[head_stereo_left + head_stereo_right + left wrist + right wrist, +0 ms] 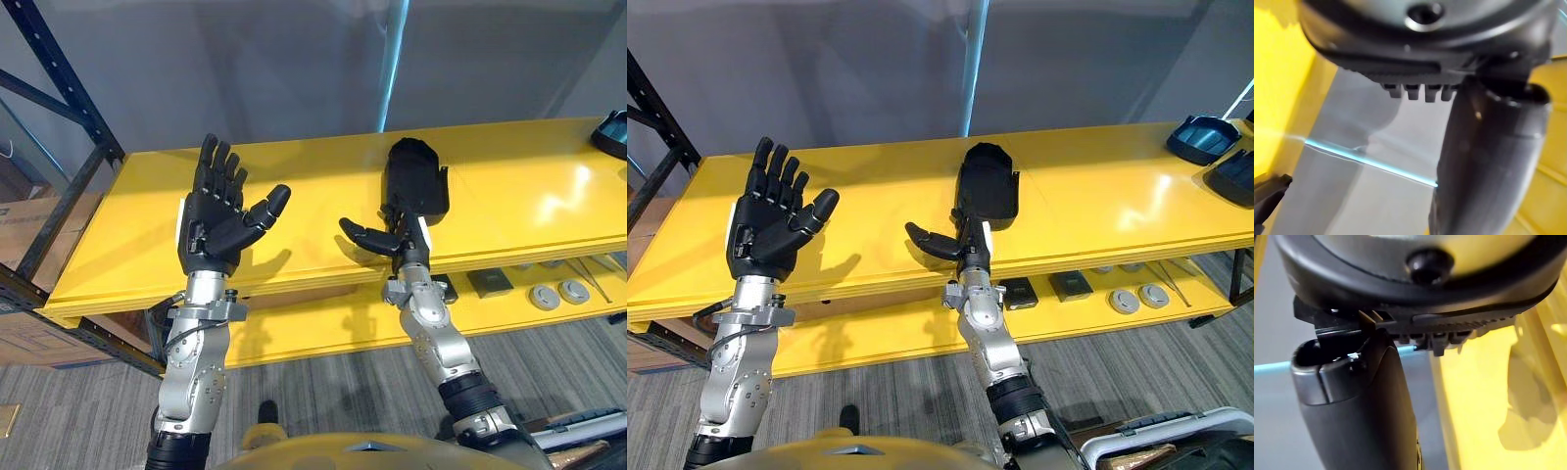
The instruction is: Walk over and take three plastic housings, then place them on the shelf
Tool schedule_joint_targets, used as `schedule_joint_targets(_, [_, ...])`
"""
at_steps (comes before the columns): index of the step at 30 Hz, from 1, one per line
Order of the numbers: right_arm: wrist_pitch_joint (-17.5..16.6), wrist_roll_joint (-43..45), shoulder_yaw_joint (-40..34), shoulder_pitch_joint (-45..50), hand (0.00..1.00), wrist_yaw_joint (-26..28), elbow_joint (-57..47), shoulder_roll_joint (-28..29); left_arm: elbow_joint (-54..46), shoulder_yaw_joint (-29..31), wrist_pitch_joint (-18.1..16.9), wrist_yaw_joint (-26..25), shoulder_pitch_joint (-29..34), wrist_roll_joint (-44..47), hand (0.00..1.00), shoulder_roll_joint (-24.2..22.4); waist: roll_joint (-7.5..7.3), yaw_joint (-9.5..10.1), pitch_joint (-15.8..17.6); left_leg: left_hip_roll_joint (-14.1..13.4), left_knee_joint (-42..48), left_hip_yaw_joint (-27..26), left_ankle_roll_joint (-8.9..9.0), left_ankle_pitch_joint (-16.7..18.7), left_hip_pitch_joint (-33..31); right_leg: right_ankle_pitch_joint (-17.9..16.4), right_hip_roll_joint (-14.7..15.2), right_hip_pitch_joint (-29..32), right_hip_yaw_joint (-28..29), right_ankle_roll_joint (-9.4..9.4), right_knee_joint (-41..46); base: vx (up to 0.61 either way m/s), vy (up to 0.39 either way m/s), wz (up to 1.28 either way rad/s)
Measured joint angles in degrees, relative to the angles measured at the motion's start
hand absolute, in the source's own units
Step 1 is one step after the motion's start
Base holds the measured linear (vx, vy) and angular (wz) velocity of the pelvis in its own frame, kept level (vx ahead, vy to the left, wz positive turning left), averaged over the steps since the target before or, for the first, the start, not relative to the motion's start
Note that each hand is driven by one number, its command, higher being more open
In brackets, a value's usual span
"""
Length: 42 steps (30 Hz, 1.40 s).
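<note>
Though raised at the edge of the shelf (1097,196), holds nothing in left hand (769,230), spread wide and idle. Reaches right hand (939,243), thumb out, up to a dark housing (988,186) lying mid-shelf, likely setting it down; not gripped. Sits well apart from two other housings (1205,137) at far right.

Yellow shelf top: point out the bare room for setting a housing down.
Bare yellow shelf board runs, but for a dark housing mid-shelf, from its left end to the dark plastic housing at the right end; crowded there, with a second housing beside it.
</note>
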State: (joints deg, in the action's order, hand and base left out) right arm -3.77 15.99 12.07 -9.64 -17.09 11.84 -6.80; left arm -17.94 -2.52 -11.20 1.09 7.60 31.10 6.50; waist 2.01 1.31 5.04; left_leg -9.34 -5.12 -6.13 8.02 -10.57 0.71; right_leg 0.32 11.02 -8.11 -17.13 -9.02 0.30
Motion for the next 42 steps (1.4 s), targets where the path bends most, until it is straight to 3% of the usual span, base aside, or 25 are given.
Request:
schedule_joint_targets(10, [-0.2,-2.2,-2.6,1.1,1.0,-4.7,0.0,0.4,0.0,-1.2,0.0,-0.1,2.5,0.0,1.0,0.0,0.44,0.08,0.4,0.0,0.0,-0.2,0.12,0.1,0.0,0.0,0.0,0.0,0.0,-0.01,0.1,0.0,0.0,0.0])
schedule_joint_targets(42, [-1.3,-2.0,-6.3,2.1,1.0,-7.4,-0.8,2.3,0.0,-1.2,0.0,0.2,2.5,2.4,1.0,-1.2,0.34,0.06,0.5,-0.1,0.0,-1.3,0.12,0.6,0.4,0.0,0.0,0.0,0.8,-0.01,-0.3,0.0,0.0,-0.01])
